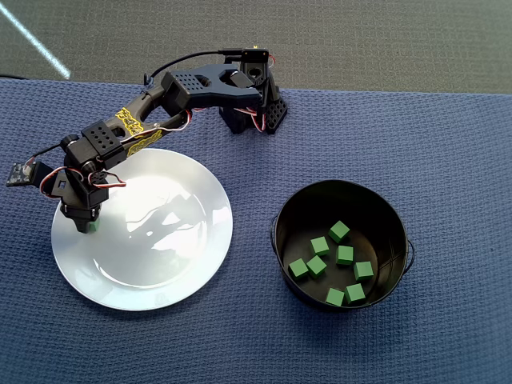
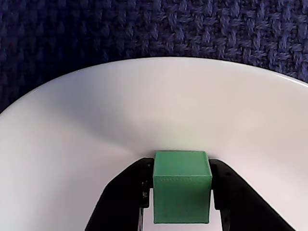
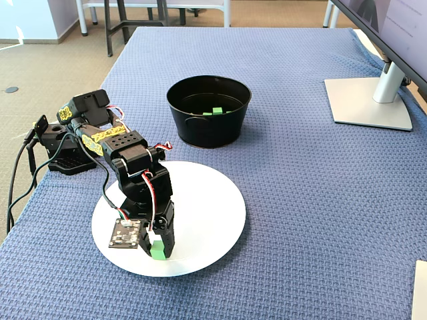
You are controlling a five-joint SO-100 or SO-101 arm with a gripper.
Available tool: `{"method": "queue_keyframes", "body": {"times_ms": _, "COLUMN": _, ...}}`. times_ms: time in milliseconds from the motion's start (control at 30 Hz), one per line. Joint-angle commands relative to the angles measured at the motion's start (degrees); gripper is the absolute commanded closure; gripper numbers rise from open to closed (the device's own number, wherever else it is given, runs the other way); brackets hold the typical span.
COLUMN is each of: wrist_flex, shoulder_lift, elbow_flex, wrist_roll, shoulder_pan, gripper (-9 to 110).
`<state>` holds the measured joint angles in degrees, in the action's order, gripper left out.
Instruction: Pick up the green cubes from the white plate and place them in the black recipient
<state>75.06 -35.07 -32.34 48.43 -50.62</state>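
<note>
Overhead view: Reaching down over the plate, with the gripper near the plate's left rim and a sliver of green showing at its tip. Bare everywhere else on the plate. Counting eight cubes lying loose in the pot, which is standing well apart from the plate, to its right, on the blue cloth. Judging the task near its end, with the last cube in hand.

Wrist view: Clamping the last cube between both black fingers, one pressing each side face, grip centred and square. Cube sitting low against the plate, near the rim, with cloth beyond it; lifted or touching, cannot tell. Advising a straight vertical lift before any sideways swing, to avoid dragging the cube on the glossy surface or twisting it out of the grip.

Fixed view: Hanging nose-down over the near part of the plate, gripper closed on the cube. Pot standing beyond the plate, walls tall. Recommending enough height to clear the pot's rim, holding pressure steady during the carry, and releasing only once centred over the opening, low enough to prevent bouncing out.
</note>
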Motion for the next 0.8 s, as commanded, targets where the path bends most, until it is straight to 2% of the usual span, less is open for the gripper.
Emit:
{"method": "queue_keyframes", "body": {"times_ms": 0, "wrist_flex": -1.32, "shoulder_lift": -10.99, "elbow_flex": -3.16, "wrist_roll": -3.96, "shoulder_pan": 0.62, "gripper": 102}}
{"method": "queue_keyframes", "body": {"times_ms": 200, "wrist_flex": -4.22, "shoulder_lift": -31.03, "elbow_flex": -19.25, "wrist_roll": -12.3, "shoulder_pan": 3.78, "gripper": 102}}
{"method": "queue_keyframes", "body": {"times_ms": 367, "wrist_flex": -6.94, "shoulder_lift": -51.15, "elbow_flex": -37.27, "wrist_roll": -18.19, "shoulder_pan": 10.63, "gripper": 102}}
{"method": "queue_keyframes", "body": {"times_ms": 533, "wrist_flex": -5.71, "shoulder_lift": -67.32, "elbow_flex": -49.92, "wrist_roll": -24.87, "shoulder_pan": 23.38, "gripper": 102}}
{"method": "queue_keyframes", "body": {"times_ms": 767, "wrist_flex": -4.39, "shoulder_lift": -78.05, "elbow_flex": -57.57, "wrist_roll": -37.18, "shoulder_pan": 45.09, "gripper": 102}}
